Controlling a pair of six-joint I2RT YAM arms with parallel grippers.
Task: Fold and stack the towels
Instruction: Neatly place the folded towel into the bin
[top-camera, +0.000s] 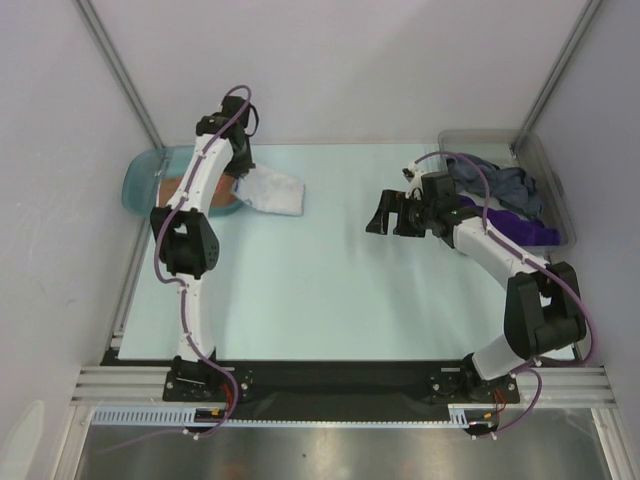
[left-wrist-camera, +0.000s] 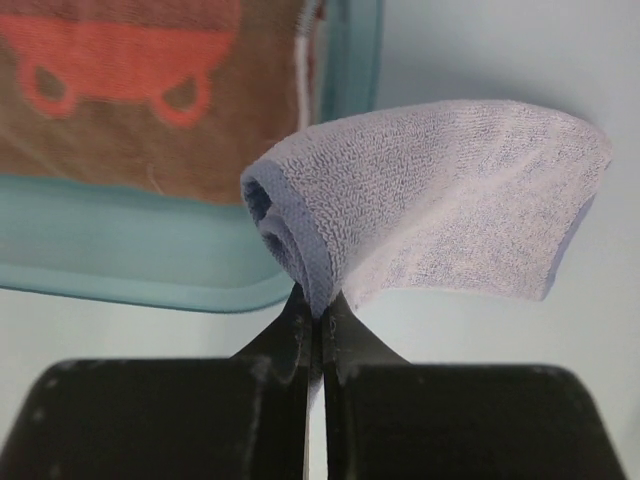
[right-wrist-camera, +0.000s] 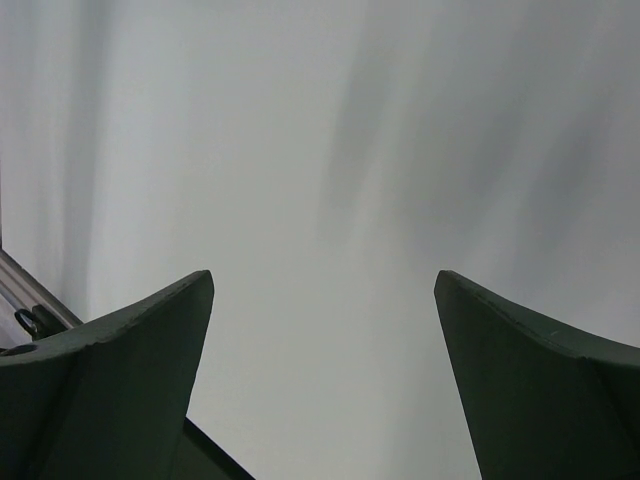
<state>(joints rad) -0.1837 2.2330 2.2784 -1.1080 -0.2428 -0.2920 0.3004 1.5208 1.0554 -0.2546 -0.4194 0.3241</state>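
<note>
A pale blue-white towel (left-wrist-camera: 440, 200) hangs folded over, pinched at one edge by my shut left gripper (left-wrist-camera: 318, 305). In the top view this towel (top-camera: 274, 190) lies just right of the teal tray (top-camera: 140, 180), with the left gripper (top-camera: 240, 188) at its left end. An orange-brown towel (left-wrist-camera: 130, 90) with red print lies flat in the tray (left-wrist-camera: 150, 270). My right gripper (top-camera: 385, 215) hovers open over mid-table, right of centre, holding nothing; its wrist view shows only its fingertips (right-wrist-camera: 150, 370), the bare table top and a bit of the table's edge and rail. A grey-blue towel (top-camera: 505, 185) and a deep purple towel (top-camera: 520, 228) lie crumpled in the clear bin.
The clear grey bin (top-camera: 555, 185) stands at the back right, close behind the right arm. White walls enclose the table on three sides, and metal rails run along its near edge (top-camera: 330, 385).
</note>
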